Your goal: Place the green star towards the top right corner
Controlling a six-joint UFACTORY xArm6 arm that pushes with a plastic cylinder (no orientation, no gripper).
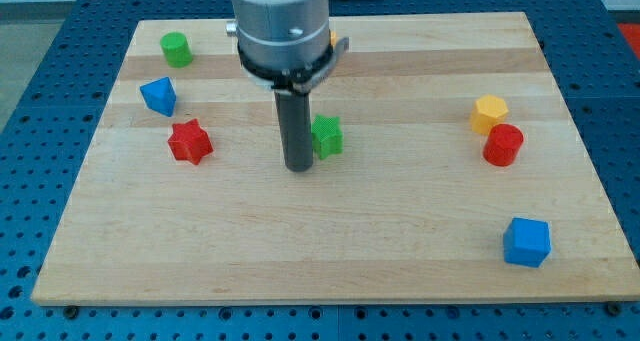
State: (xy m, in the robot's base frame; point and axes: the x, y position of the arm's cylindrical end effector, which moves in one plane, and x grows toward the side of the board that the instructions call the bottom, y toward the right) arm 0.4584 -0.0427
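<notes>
The green star [327, 137] is found near the middle of the wooden board [330, 261], and my tip [300, 167] is set just beside it at about its eight o'clock, seemingly touching its left edge; no jaws exist on the rod, so nothing is clamped and the block is only leaned against. That placement is judged deliberate, since a push from there is directed toward two o'clock, the top right corner. The yellow block [490, 112] and red cylinder [503, 145], at the star's three o'clock, are judged just below that path.
</notes>
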